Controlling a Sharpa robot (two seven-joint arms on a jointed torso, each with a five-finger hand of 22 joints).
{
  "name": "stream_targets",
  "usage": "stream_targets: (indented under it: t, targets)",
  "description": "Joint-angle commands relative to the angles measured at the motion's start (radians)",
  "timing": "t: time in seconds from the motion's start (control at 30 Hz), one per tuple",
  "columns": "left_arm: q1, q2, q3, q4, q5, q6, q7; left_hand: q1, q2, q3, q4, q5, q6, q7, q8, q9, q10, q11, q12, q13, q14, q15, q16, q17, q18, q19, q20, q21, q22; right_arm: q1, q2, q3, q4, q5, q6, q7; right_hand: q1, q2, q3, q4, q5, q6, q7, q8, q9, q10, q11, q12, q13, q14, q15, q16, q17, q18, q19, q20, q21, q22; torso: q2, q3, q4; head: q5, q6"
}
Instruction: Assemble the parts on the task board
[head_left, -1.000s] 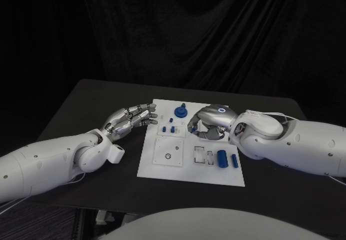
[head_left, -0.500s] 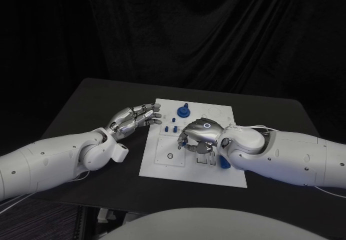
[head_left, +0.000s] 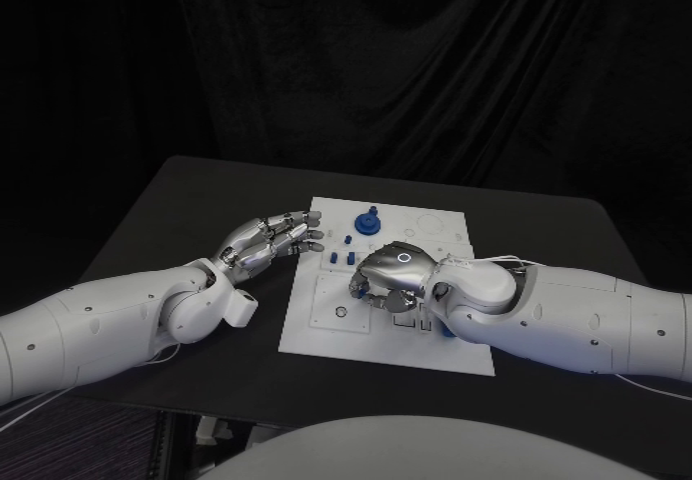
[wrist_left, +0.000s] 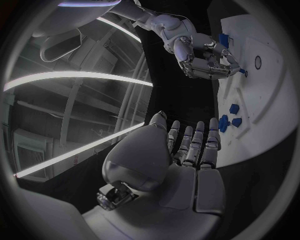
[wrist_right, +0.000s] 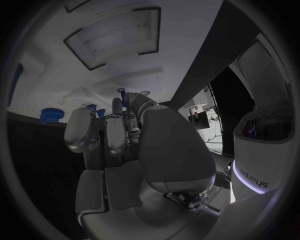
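The white task board lies in the middle of the black table. The right robot hand hangs over the board's centre with its fingers curled downward; in the left wrist view a small blue part shows at its fingertips, though whether it is actually pinched I cannot tell. The left robot hand hovers just beside the board's left edge, fingers stretched out and holding nothing. A blue knob stands near the board's far edge, and small blue pegs sit between the two hands.
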Motion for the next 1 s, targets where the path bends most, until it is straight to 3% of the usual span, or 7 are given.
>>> stream_targets:
  t: [0.03, 0.27, 0.67, 1.0]
  targets:
    - [-0.002, 0.004, 0.001, 0.0, 0.008, 0.016, 0.105, 0.007, 0.004, 0.006, -0.003, -0.008, -0.001, 0.004, 0.003, 0.0, 0.001, 0.007, 0.0, -0.001, -0.002, 0.004, 0.005, -0.002, 0.003, -0.005, 0.0, -0.003, -0.001, -0.004, 0.004, 0.0, -0.001, -0.019, -0.003, -0.013, 0.002, -0.005, -0.002, -0.003, -0.006, -0.001, -0.003, -0.004, 0.001, 0.018, -0.011, 0.001, 0.001, 0.007, -0.002, 0.003, 0.0, -0.009, 0.007, -0.002, 0.002, 0.152, 0.0, -0.0005, -0.0009, 0.001, 0.0]
    - [-0.004, 0.007, 0.001, -0.002, 0.008, 0.022, 0.099, 0.007, 0.005, 0.007, -0.003, -0.011, 0.001, 0.006, 0.004, 0.001, 0.001, 0.007, 0.0, -0.002, -0.003, 0.004, 0.005, -0.002, 0.003, -0.006, 0.0, -0.003, -0.001, -0.005, 0.013, 0.0, -0.011, -0.019, 0.003, -0.015, 0.002, -0.005, -0.003, -0.002, -0.009, -0.001, -0.003, -0.005, 0.001, 0.019, -0.011, 0.001, 0.0, 0.007, -0.002, 0.002, -0.001, -0.009, 0.007, -0.002, 0.002, 0.152, -0.001, 0.0004, -0.0034, 0.005, 0.0]
    - [-0.005, 0.008, 0.001, -0.005, 0.008, 0.026, 0.095, 0.006, 0.005, 0.008, -0.004, -0.015, 0.004, 0.008, 0.005, 0.002, 0.001, 0.007, 0.0, -0.002, -0.004, 0.004, 0.005, -0.002, 0.003, -0.006, 0.0, -0.003, -0.002, -0.008, 0.023, 0.0, -0.027, -0.019, 0.038, -0.024, 0.004, -0.005, -0.002, -0.004, -0.011, -0.003, -0.003, -0.008, 0.0, 0.02, -0.012, 0.0, 0.0, 0.003, -0.001, -0.005, -0.01, -0.008, 0.003, -0.002, -0.008, 0.15, -0.002, -0.0002, -0.0008, 0.003, 0.0]
    - [-0.006, 0.011, 0.001, -0.007, 0.008, 0.029, 0.093, 0.006, 0.005, 0.008, -0.004, -0.015, 0.004, 0.008, 0.005, 0.002, 0.001, 0.007, 0.0, -0.002, -0.005, 0.004, 0.006, -0.002, 0.003, -0.006, 0.0, -0.003, -0.002, -0.01, 0.021, 0.0, -0.031, -0.019, 0.037, -0.027, 0.005, -0.004, -0.001, -0.004, -0.01, -0.002, -0.003, -0.009, -0.001, 0.02, -0.012, -0.002, 0.0, 0.002, -0.001, -0.007, -0.013, -0.007, 0.0, -0.002, -0.013, 0.148, -0.001, -0.0001, -0.0005, 0.001, 0.0]
